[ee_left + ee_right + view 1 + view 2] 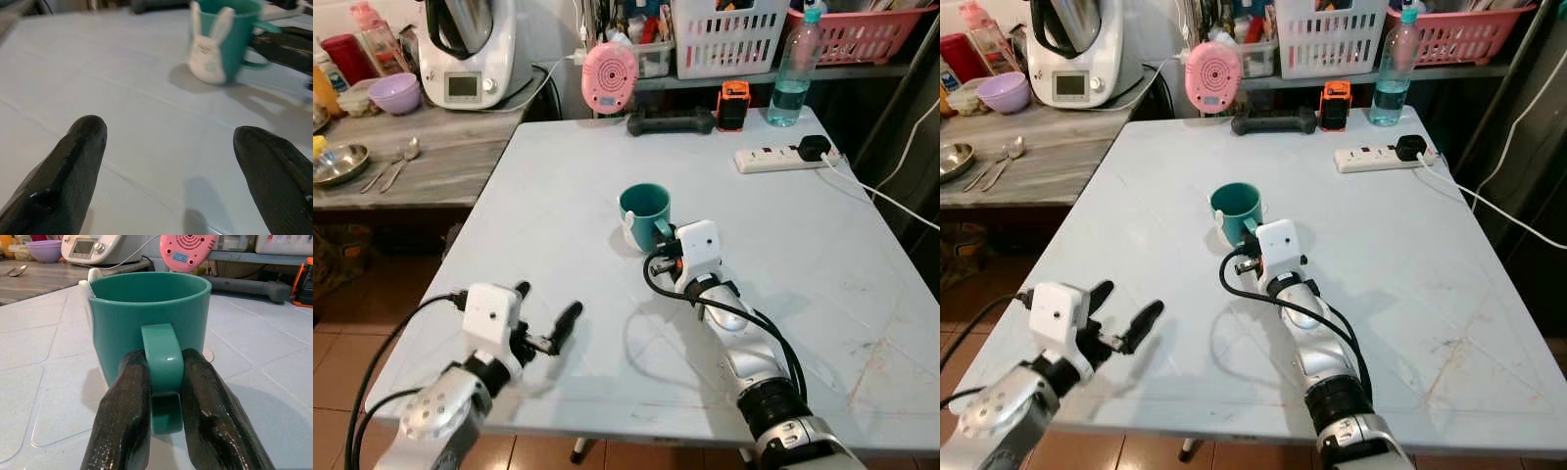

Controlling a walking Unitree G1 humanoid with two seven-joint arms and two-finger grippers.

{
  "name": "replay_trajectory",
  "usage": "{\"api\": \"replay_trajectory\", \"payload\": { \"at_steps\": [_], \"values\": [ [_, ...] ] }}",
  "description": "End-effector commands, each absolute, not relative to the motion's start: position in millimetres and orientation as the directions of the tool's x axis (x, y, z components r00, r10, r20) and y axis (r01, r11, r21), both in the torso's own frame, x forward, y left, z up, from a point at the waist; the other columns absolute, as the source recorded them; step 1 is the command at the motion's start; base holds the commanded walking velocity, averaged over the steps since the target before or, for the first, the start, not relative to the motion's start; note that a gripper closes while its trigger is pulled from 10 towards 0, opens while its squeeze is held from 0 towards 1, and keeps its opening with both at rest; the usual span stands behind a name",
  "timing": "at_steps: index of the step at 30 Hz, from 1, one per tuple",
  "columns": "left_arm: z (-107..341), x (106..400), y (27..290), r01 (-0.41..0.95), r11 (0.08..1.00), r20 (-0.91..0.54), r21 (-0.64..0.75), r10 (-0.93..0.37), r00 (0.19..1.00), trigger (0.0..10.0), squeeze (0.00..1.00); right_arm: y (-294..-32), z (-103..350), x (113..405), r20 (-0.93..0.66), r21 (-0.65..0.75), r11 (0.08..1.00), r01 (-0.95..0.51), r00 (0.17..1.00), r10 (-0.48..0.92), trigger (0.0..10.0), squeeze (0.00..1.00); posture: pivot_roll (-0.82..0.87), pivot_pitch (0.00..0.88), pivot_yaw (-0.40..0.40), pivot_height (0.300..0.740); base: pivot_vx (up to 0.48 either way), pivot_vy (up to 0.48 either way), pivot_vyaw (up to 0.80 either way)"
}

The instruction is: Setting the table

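A teal mug (644,212) with a white rabbit figure on its side was seen standing upright near the middle of the white table (558,176). Its handle was clamped between the fingers of the right pincer (165,382). The left pincer (548,328) was held spread wide and empty above the table's near edge. The mug-placing step was judged to be in hand; next, either a lift or a release at the place setting would be called for.
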State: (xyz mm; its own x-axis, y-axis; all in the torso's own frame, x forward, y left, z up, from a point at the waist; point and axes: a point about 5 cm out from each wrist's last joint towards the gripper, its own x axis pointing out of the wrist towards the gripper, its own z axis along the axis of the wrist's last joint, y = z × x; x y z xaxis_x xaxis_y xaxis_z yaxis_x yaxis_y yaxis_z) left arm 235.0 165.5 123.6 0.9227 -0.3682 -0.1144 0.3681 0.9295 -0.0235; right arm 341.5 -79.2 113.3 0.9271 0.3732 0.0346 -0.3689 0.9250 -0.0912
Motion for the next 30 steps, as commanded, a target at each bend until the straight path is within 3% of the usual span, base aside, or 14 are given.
{"api": "replay_trajectory", "payload": {
  "at_steps": [1,7,11,14,26,30],
  "values": [
    [118.1,245.6,174.4,0.346,0.937,-0.105,0.042,-0.34,0.935,10.0,0.0,-78.4,118.2,342.0,0.05,-0.105,0.918,-0.383,0.92,0.389,0.0,0.0,-0.12,0.043,0.082,0.74,0.0,0.0,0.0],
    [82.8,259.4,179.0,0.416,0.909,-0.14,0.03,-0.409,0.902,10.0,0.0,-85.1,117.8,339.6,0.055,-0.104,0.922,-0.373,0.923,0.38,0.0,0.0,-0.14,0.047,0.085,0.74,0.0,0.0,0.0],
    [72.9,251.3,169.2,0.566,0.822,-0.146,-0.072,-0.57,0.809,10.0,0.0,-90.0,116.9,337.9,0.054,-0.106,0.923,-0.369,0.925,0.376,0.0,0.0,-0.15,0.053,0.086,0.74,0.0,0.0,0.0],
    [70.0,248.9,169.1,0.603,0.795,-0.141,-0.07,-0.606,0.783,10.0,0.0,-92.3,116.8,337.8,0.053,-0.108,0.924,-0.367,0.926,0.374,0.0,0.0,-0.15,0.054,0.086,0.74,0.0,0.0,0.0],
    [72.7,255.3,174.5,0.624,0.778,-0.052,-0.073,-0.627,0.777,10.0,0.0,-93.3,120.2,336.9,0.057,-0.107,0.922,-0.373,0.923,0.38,0.0,0.0,-0.16,0.049,0.081,0.74,0.0,0.0,0.0],
    [70.4,257.0,179.6,0.551,0.833,-0.05,-0.051,-0.553,0.832,10.0,0.0,-91.9,133.4,334.7,0.12,-0.121,0.92,-0.373,0.914,0.387,0.0,0.0,-0.16,0.043,0.084,0.74,0.0,0.0,0.0]
  ]
}}
